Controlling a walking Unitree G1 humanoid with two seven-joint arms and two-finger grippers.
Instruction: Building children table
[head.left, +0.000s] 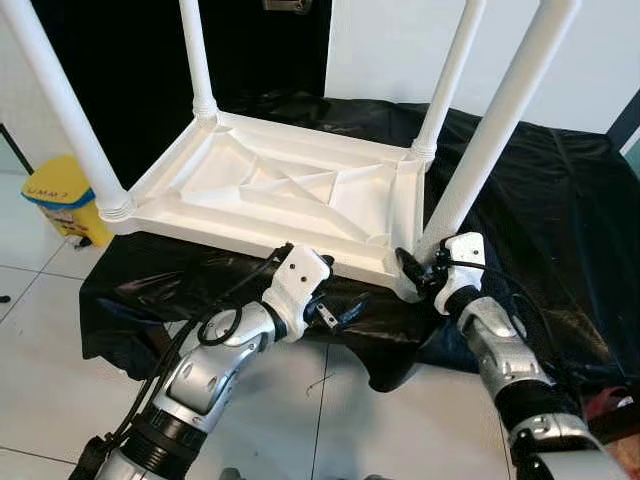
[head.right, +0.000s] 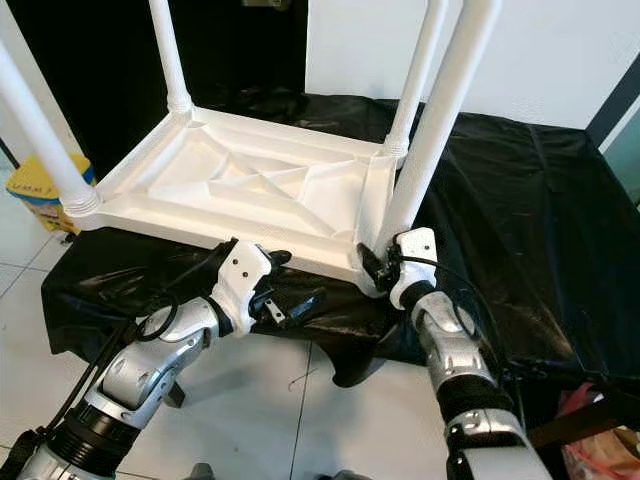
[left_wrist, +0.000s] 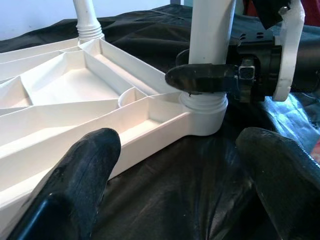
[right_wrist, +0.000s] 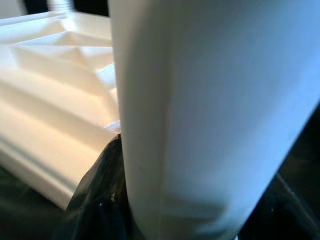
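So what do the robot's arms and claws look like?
Both arms are shiny silver metal with black ring joints. Each wrist is a white plastic block, and black cables loop along the outside. The left claw and the right claw each have two long black fingers with rounded tips.

Head pair high, facing down at upturned table (head.left: 290, 190); wrist cameras close on its near-right leg (left_wrist: 210, 45).
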